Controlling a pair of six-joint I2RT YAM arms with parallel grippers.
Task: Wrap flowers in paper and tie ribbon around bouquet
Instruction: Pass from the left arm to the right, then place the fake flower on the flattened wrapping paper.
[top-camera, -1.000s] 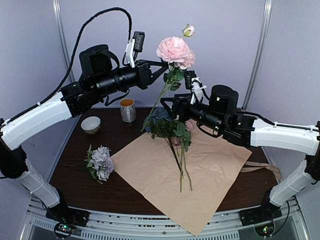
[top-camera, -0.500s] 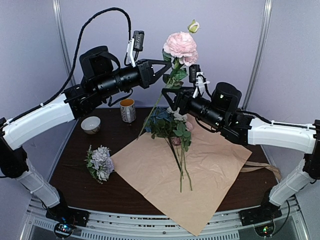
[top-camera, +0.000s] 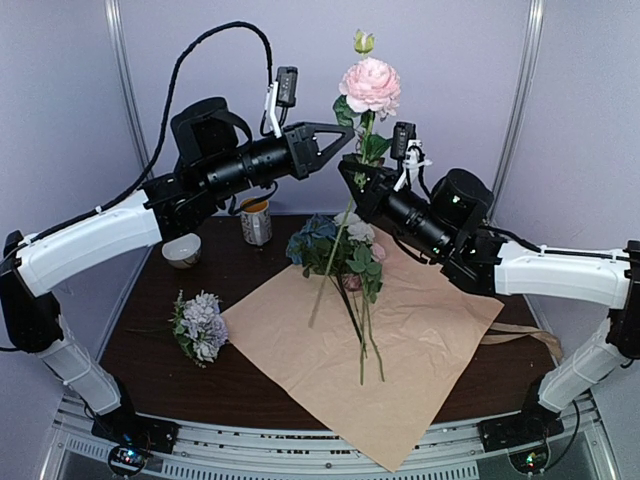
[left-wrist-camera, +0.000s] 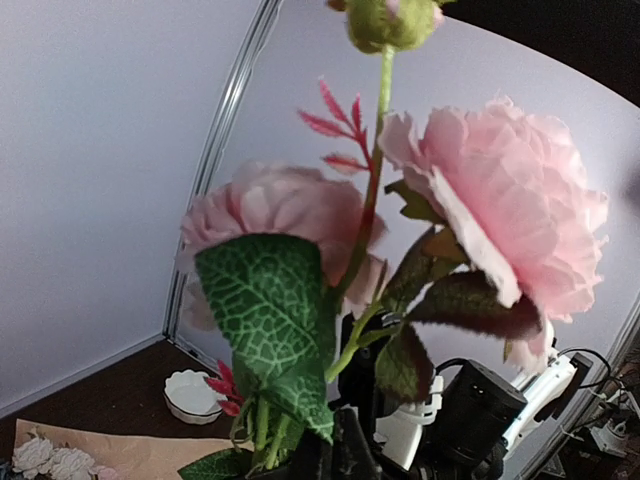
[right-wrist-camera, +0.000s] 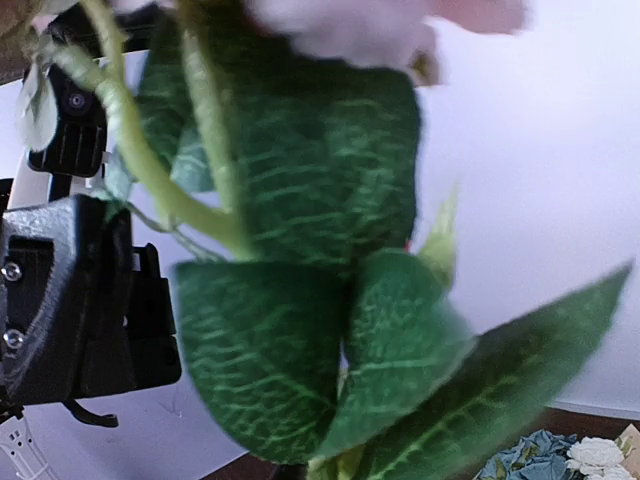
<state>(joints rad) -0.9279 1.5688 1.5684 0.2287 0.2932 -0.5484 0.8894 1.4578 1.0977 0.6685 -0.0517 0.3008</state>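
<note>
Pink rose (top-camera: 370, 85): aloft, upper centre | left gripper (top-camera: 346, 131) pinching stem (top-camera: 345, 215) under bloom | right gripper (top-camera: 351, 172) clamped on stem just below | light, floppy, top-heavy: grip stem, never petals.

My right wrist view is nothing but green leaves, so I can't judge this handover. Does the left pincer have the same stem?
Observer: Yes. From above, the left pincer is shut on the pink rose stem, nearer the bloom than the right pincer.
Operator: Where does the stem's lower end sit?
Observer: It seems to dangle in the air over the paper, beside the flowers lying on that sheet.
Operator: Anything left to collect?
Observer: A lavender bunch lies on the table, left of the paper and off it.
</note>
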